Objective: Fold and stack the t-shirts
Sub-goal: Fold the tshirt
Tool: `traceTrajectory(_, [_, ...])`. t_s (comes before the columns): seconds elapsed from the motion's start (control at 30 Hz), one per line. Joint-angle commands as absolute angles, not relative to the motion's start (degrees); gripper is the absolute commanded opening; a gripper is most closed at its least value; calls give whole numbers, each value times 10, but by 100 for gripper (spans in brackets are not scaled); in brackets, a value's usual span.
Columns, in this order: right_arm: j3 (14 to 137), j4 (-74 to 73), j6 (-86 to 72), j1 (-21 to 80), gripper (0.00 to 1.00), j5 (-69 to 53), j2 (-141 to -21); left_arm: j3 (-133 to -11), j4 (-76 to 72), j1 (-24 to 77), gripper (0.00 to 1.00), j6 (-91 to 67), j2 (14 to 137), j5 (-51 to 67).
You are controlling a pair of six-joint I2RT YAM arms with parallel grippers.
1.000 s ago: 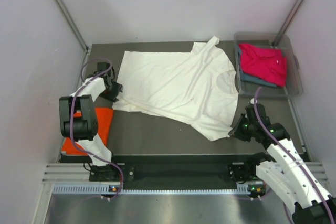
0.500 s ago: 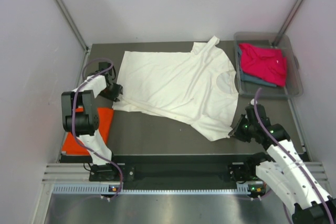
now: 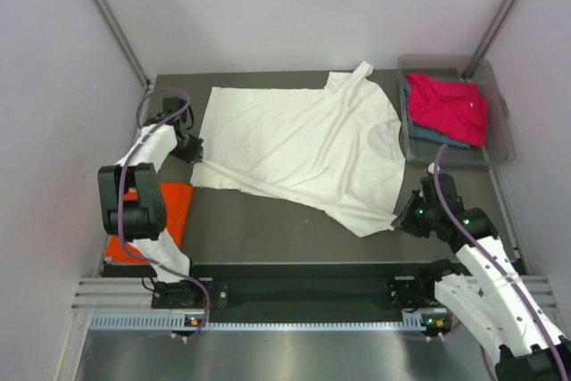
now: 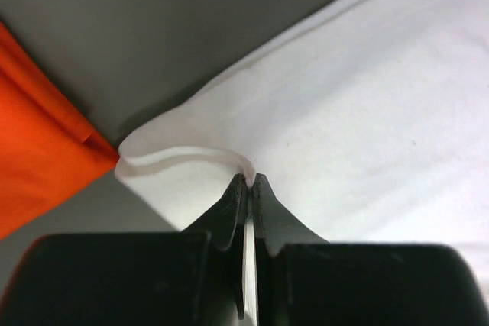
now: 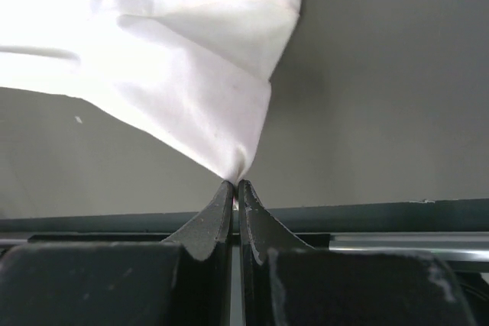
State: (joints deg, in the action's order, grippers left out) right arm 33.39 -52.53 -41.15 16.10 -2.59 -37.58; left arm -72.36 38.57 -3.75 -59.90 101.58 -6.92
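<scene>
Left end effector (image 4: 246, 179) clamped on cream t-shirt (image 3: 303, 149) hem edge, right end effector (image 5: 235, 183) on its near-right corner. Shirt spread on tabletop (image 3: 268, 229). First fold, I'd say: lift both together, carry across.

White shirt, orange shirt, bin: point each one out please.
White shirt (image 3: 294, 144): top view, middle of its body.
Orange shirt (image 3: 177, 207): top view, its visible right part.
Bin (image 3: 500, 127): top view, right wall.
</scene>
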Motion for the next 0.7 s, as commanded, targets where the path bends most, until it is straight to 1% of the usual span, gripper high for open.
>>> traceTrajectory(0.0, [404,-540,-376,154,0,-3,-370,-728,427,-31,0,-545,921,-83])
traceTrajectory(0.07, [433,-565,-359,155,0,16,-366,-697,441,-30,0,-520,870,-78])
traceTrajectory(0.23, [458,-612,-325,155,0,3,-335,-623,470,-30,0,-483,756,-76])
traceTrajectory(0.37, [445,-628,-306,155,0,-52,-314,-571,501,-29,0,-470,650,-111])
traceTrajectory(0.47, [435,-647,-299,155,0,-87,-306,-531,512,-31,0,-473,593,-136])
traceTrajectory(0.57, [423,-664,-298,154,0,-123,-289,-513,525,-31,0,-469,565,-145])
traceTrajectory(0.67, [406,-680,-303,154,0,-159,-283,-512,534,-30,0,-473,566,-156])
